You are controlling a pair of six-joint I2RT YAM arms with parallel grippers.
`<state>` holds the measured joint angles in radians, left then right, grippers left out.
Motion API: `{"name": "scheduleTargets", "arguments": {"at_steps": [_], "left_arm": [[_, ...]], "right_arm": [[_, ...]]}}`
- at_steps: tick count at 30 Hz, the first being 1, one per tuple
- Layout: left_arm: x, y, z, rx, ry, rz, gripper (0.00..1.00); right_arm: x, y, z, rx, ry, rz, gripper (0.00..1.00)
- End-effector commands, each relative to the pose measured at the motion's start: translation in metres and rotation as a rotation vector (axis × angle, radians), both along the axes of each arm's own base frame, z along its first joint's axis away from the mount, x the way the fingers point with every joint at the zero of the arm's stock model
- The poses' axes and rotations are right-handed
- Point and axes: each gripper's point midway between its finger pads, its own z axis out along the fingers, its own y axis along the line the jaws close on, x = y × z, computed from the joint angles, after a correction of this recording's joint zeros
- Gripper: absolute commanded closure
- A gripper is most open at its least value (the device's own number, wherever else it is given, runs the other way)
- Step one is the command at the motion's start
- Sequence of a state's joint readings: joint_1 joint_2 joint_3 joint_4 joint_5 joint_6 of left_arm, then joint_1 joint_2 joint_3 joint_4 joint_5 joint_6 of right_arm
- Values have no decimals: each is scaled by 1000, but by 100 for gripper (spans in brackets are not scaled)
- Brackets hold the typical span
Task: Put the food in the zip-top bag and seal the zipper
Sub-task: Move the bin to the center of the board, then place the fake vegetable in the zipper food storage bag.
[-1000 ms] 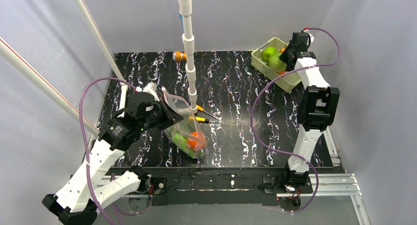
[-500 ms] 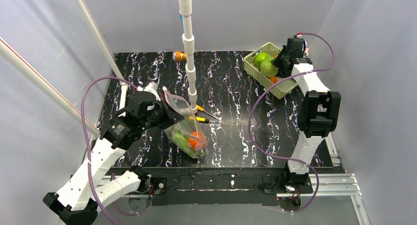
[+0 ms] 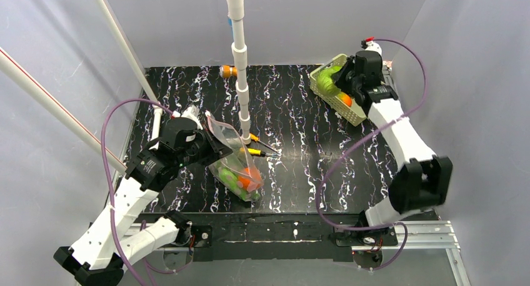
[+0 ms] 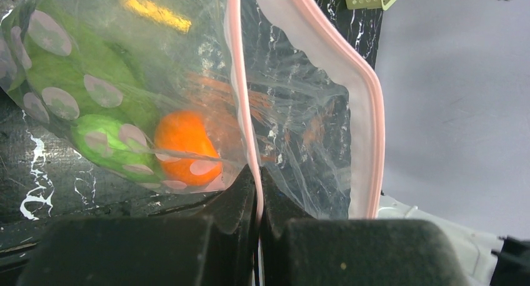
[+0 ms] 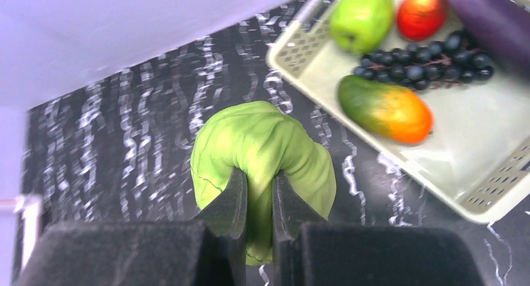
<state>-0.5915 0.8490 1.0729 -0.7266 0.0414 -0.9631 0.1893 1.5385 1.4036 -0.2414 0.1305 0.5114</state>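
At the far right corner: right claw (image 5: 258,180) clamped on a green cabbage (image 5: 262,133), just beside the basket (image 5: 481,142).

Left claw (image 4: 258,180) is clamped on one lip of the bag (image 4: 300,111) at the zipper (image 4: 240,80). The other lip bows away, so the mouth stands apart. The bag sits left of centre, with green pieces and an orange ball (image 4: 184,136) inside. Carry the cabbage high, clear of the white pipe (image 3: 240,61), and release only over the mouth. Hold the left grip steady, or the floppy lip may fold shut. The bench (image 3: 294,105) is black with white marbling; a screwdriver (image 3: 257,152) lies by the bag. Pale grey walls (image 3: 475,61) enclose three sides.
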Motion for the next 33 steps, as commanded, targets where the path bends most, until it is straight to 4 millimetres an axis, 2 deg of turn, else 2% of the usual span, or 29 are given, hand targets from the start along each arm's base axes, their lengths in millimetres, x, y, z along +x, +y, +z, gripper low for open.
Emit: {"name": "scheduleTargets", "arguments": {"at_steps": [1,4,6,10,14,17,20,23,28,33], "left_arm": [[-2,2,0,2,-9,-3,100],[-1,-1,1,-29,-23,0,100],[0,-2,0,-48,-32,4,100],[2,-2,0,-57,-45,15,100],[3,-6,4,-80,-57,7,100],[4,-7,3,-89,-62,7,100],[4,-8,4,-91,-63,1,100],[7,-11,6,-97,-62,-2,100],[12,-18,5,-110,-47,-4,100],[10,-19,1,-124,-33,-2,100]], "right_arm": [[-52,21,42,47,-105,89,99],[-91,57,36,217,-94,267,99],[-119,78,34,264,-79,372,99],[-170,106,18,274,-3,513,99],[-216,129,19,301,44,659,99],[-247,140,42,306,-12,751,99],[-274,150,80,326,-111,837,99],[-290,165,116,389,-158,892,99],[-309,210,150,560,-183,944,99],[-309,240,179,659,-235,933,99]]}}
